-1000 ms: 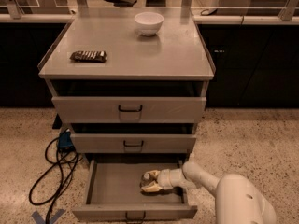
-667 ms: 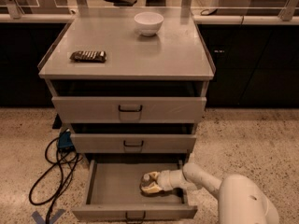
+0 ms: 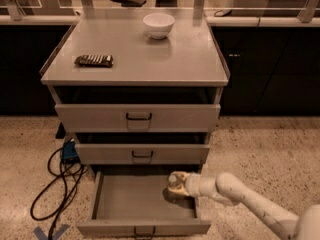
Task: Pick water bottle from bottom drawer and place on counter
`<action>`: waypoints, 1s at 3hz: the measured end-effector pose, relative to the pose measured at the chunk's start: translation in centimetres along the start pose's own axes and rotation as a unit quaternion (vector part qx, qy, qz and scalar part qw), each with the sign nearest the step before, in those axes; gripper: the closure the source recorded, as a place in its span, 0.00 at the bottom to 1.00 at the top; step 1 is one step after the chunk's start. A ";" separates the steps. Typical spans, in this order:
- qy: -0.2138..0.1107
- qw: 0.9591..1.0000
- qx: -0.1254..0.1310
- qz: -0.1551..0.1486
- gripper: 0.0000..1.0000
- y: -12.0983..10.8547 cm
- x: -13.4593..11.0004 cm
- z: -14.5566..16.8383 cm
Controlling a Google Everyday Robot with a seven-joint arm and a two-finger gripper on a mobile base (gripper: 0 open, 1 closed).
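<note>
The bottom drawer [image 3: 127,204] is pulled open, and its flat grey tray shows. My gripper [image 3: 175,180] is raised above its right side, on the end of my white arm, which reaches in from the lower right. A dark shadow lies on the tray under the gripper. A pale rounded shape sits at the gripper's tip. I cannot tell whether it is the water bottle, and no bottle shows anywhere in the drawer. The counter [image 3: 170,61] is the grey top of the cabinet.
A white bowl [image 3: 158,24] stands at the back of the counter and a dark flat packet [image 3: 94,60] lies at its left. Two upper drawers [image 3: 138,117] are slightly open. Black cables [image 3: 52,186] and a blue box [image 3: 69,151] lie on the floor at the left.
The gripper has shifted a little to the right and up out of the bottom drawer. The bowl, the packet and the drawers have not moved.
</note>
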State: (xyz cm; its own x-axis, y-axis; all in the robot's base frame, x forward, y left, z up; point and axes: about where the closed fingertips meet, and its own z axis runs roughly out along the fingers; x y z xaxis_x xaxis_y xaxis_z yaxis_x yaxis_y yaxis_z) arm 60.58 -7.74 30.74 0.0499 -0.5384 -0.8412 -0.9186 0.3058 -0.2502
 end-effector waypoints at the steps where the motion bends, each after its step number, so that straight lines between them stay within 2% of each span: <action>1: 0.021 0.997 0.071 -0.005 1.00 -1.2 -2.4 -8.0; 2: 0.021 0.998 0.055 0.004 1.00 2.4 -2.3 -8.9; 3: 0.021 0.998 0.054 0.004 1.00 2.4 -2.3 -8.8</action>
State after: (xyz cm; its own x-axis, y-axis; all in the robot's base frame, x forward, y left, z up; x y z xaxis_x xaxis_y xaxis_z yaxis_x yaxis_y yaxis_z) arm 54.78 -12.64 36.31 0.0247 -0.5679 -0.8227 -0.8708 0.3920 -0.2967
